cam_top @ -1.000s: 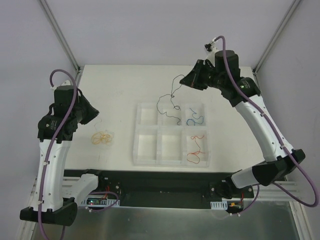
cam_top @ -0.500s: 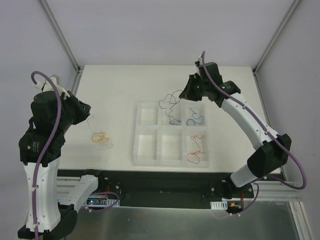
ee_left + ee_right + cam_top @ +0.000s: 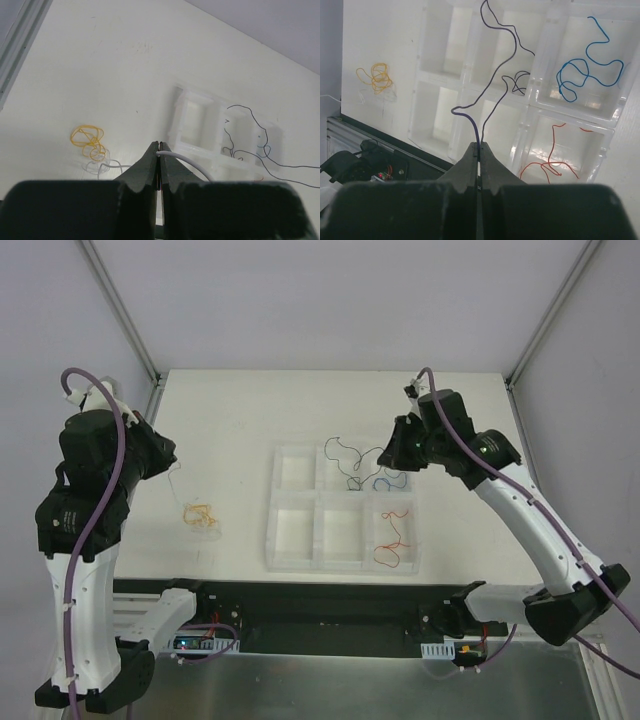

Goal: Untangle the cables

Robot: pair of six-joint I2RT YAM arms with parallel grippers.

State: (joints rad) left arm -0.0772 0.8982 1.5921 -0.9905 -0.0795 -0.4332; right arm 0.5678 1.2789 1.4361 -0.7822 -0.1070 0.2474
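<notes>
Your right claw (image 3: 479, 150) is clamped on the black wire (image 3: 495, 85), which hangs below it over the tray (image 3: 535, 100). Its loose end is curled in the middle far compartment. The blue wire (image 3: 587, 62) lies in the compartment just right of that, and the red wire (image 3: 551, 150) in the near right one.

Your left claw (image 3: 159, 152) is pinched shut on a white wire (image 3: 187, 162), lifted off the surface (image 3: 100, 60). The yellow wire (image 3: 87, 140) lies coiled down and to the right, and the white one's far end seems to touch it.

Watch two things. A black strand runs close to the wall by the blue wire, so a sideways swing could drop it across and snarl them again. Pulling the white wire up may drag the yellow coil along with it. Both wires are thin and pinched only at the tips — a jerk could slip them free.
</notes>
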